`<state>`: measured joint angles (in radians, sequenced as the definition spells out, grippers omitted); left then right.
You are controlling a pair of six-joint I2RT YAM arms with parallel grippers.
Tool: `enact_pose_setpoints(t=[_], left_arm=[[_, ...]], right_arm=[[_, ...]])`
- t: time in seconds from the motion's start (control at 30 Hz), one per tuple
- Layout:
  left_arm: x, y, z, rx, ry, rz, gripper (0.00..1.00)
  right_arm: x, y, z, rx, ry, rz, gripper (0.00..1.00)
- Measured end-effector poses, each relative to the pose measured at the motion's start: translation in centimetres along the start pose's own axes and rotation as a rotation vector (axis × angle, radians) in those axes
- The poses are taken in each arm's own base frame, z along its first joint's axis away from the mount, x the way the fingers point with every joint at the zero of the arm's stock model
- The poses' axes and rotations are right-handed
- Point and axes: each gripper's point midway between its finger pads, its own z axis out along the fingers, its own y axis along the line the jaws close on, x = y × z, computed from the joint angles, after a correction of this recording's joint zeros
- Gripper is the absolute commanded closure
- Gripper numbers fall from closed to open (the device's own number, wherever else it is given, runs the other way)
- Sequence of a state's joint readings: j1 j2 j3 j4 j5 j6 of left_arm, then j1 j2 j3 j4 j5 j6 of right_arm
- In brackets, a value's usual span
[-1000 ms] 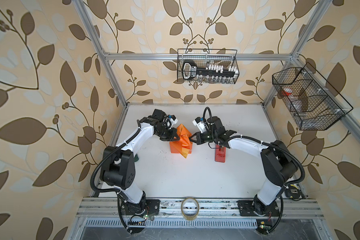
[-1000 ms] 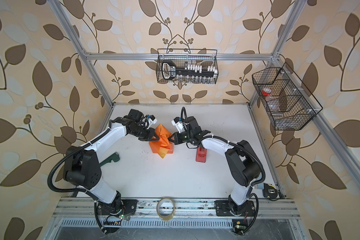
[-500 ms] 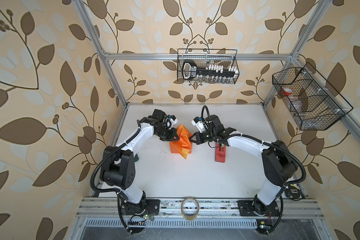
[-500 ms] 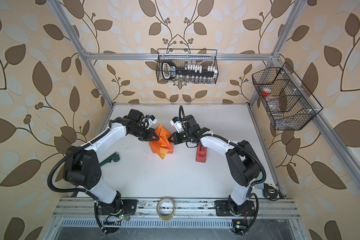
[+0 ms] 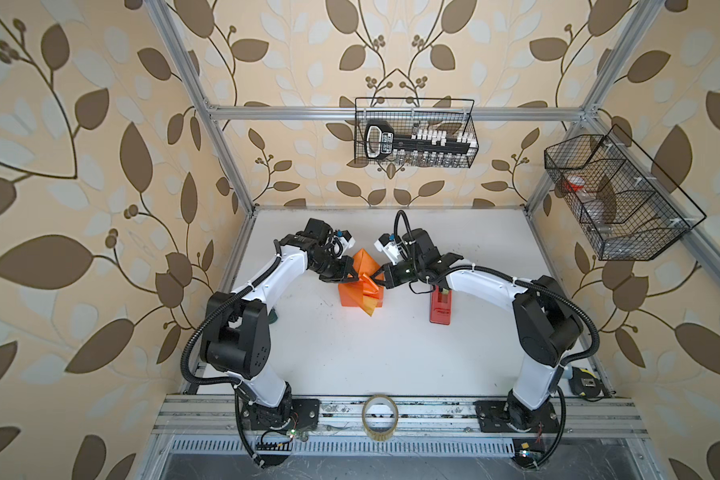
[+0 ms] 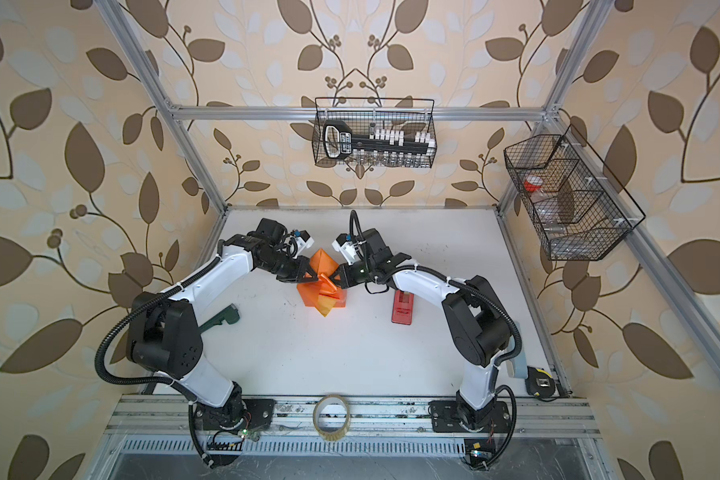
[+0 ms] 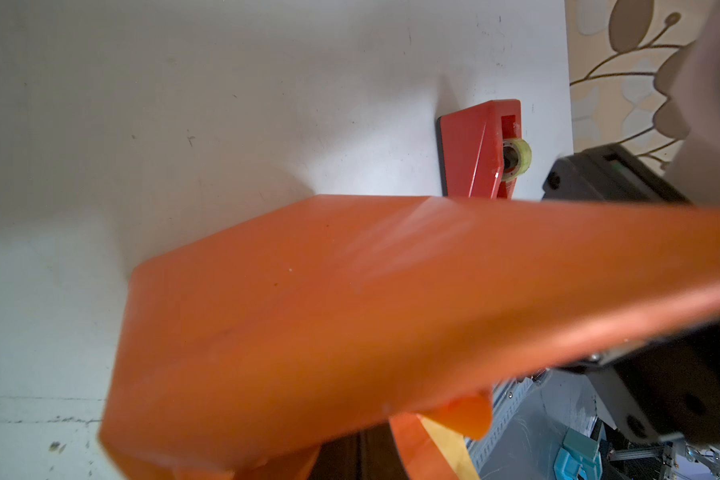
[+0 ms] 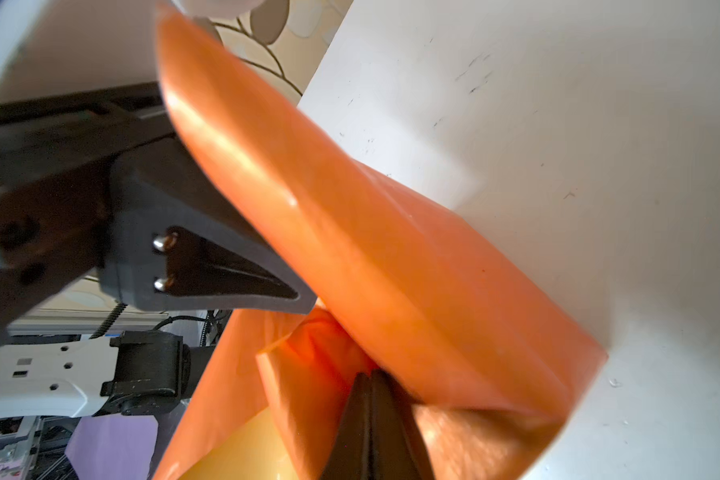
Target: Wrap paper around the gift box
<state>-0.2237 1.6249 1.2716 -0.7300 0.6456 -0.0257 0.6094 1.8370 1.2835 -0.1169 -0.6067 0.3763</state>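
1. You have the thin, bright-orange sheet of paper (image 5: 356, 293) folded into a box-shaped bundle around the middle of the white table (image 5: 350, 357). In both top views a pointed flap stands up from the bundle's far side. A yellow-tan underside shows at its near corner.
2. The gift box itself is hidden from you under the paper.
3. Your left claw (image 5: 350, 274) is closed on the tall flap. In the right wrist view, one of its black fingers (image 8: 225, 270) lies flat along that flap.
4. Your right claw (image 5: 380, 279) is closed too. The right wrist view shows it (image 8: 368, 407) with both fingers pressed together and the tips sunk into a crease of the paper. You cannot tell whether a layer is caught between them.
5. The two claws face each other tip to tip just above the bundle, very near one another.
6. A red, wedge-shaped plastic tape dispenser (image 5: 439, 305) lies on the table to the right of the bundle, apart from it and below your right forearm.
7. A clear tape roll (image 5: 380, 417) stands on the metal rail at the front.
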Motion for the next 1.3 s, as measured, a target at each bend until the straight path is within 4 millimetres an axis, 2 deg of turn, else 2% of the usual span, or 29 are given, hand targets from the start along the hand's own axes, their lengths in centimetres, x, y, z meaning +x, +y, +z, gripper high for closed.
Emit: enact_pose_setpoints(t=[0.17, 0.33, 0.43, 0.5, 0.67, 0.8, 1.13, 1.3], left_arm=[[-0.1, -0.4, -0.7, -0.009, 0.009, 0.017, 0.89], [-1.5, -1.8, -2.6, -0.016, -0.021, 0.078, 0.86], [-2.4, -3.0, -3.7, -0.002, -0.050, 0.120, 0.99], [-2.6, -3.6, -3.9, 0.011, -0.054, 0.143, 1.00], [-2.3, -4.4, -1.9, 0.031, 0.003, 0.156, 1.00], [-1.9, -3.8, -0.3, 0.025, 0.048, 0.134, 1.00], [-1.7, -3.5, 0.1, 0.025, 0.058, 0.108, 1.00], [-0.3, -2.5, 0.9, 0.010, 0.097, 0.084, 1.00]], right_arm=[[-0.1, -0.1, 0.0, 0.004, -0.003, -0.001, 0.98], [-0.1, -0.2, -0.1, 0.007, -0.006, -0.007, 0.98], [-0.2, -0.3, -0.1, 0.009, -0.007, -0.012, 0.98], [-0.2, -0.3, -0.1, 0.011, -0.007, -0.015, 0.98], [-0.1, -0.3, 0.0, 0.013, -0.007, -0.030, 0.98], [-0.1, -0.3, 0.0, 0.016, -0.006, -0.044, 0.98], [-0.1, -0.3, 0.0, 0.018, -0.007, -0.065, 0.99], [-0.1, -0.3, 0.0, 0.019, -0.007, -0.064, 0.98]])
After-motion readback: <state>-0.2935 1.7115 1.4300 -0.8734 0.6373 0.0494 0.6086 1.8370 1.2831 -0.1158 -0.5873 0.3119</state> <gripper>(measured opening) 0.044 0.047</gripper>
